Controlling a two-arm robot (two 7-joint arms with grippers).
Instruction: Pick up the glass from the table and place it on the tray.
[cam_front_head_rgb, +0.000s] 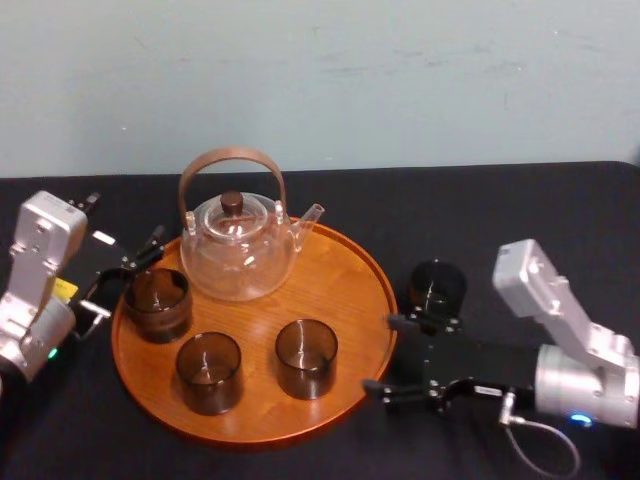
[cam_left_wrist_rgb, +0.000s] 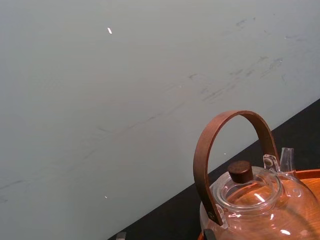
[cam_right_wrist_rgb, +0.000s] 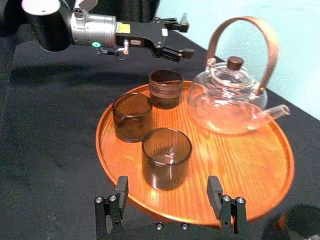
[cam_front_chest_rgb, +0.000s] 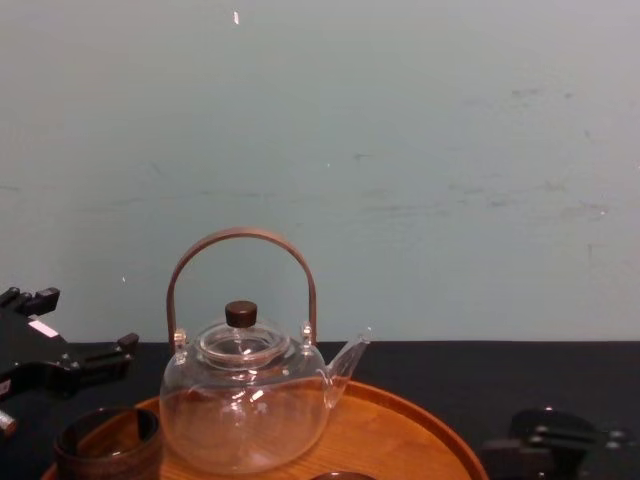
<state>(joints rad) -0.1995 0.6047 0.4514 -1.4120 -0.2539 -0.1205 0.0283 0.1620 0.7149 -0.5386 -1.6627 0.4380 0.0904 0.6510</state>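
- Rightward, the glass (cam_front_head_rgb: 437, 288) stands upright on the table (cam_front_head_rgb: 520, 210), just off the right rim of the tray (cam_front_head_rgb: 345, 290) and not on it. Bare black cloth lies behind it and to its right.
- Right gripper (cam_front_head_rgb: 386, 355): low over the table at the tray's front-right rim, pointing across the tray. Its jaws are spread wide and hold nothing. The glass stands just behind the gripper's body; whether the two touch cannot be told.
- Left gripper (cam_front_head_rgb: 140, 262): at the tray's left rim, its jaws spread and holding nothing, just beside the left-rim glass (cam_front_head_rgb: 158, 303).
- Tray: round, orange-brown wood with a low raised rim. Its right side, between the teapot, the front-right glass and the rim, is open wood.
- Teapot (cam_front_head_rgb: 240, 245): clear glass, upright at the back of the tray, with its spout pointing right. A lid with a dark knob (cam_front_head_rgb: 232, 201) is on it, and a brown handle (cam_front_head_rgb: 230, 158) arches over it. It appears empty.
- Three dark glasses stand upright and apart on the tray: the left-rim glass, the front-left glass (cam_front_head_rgb: 209, 372) and the front-right glass (cam_front_head_rgb: 306, 358). In the right wrist view all three appear empty.
- Table: covered in black cloth, reaching back to a pale blue-green wall (cam_front_head_rgb: 320, 80).
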